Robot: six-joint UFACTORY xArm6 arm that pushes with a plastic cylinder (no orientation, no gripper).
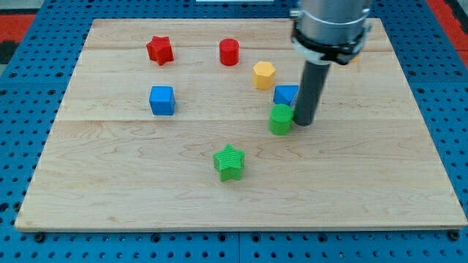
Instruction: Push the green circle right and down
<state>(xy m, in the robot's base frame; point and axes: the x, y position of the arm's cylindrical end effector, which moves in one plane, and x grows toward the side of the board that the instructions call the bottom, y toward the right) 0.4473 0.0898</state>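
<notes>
My tip (pixel 304 122), the lower end of a plain dark rod with no jaws to open or close, touches the right side of the small green plastic cylinder (pixel 280 120), the task's green circle, right of the pale wooden board's (pixel 110 190) centre. A blue block (pixel 286 94) sits just behind both. From this side a push would send the cylinder left, and circling round risks clipping the blue block
</notes>
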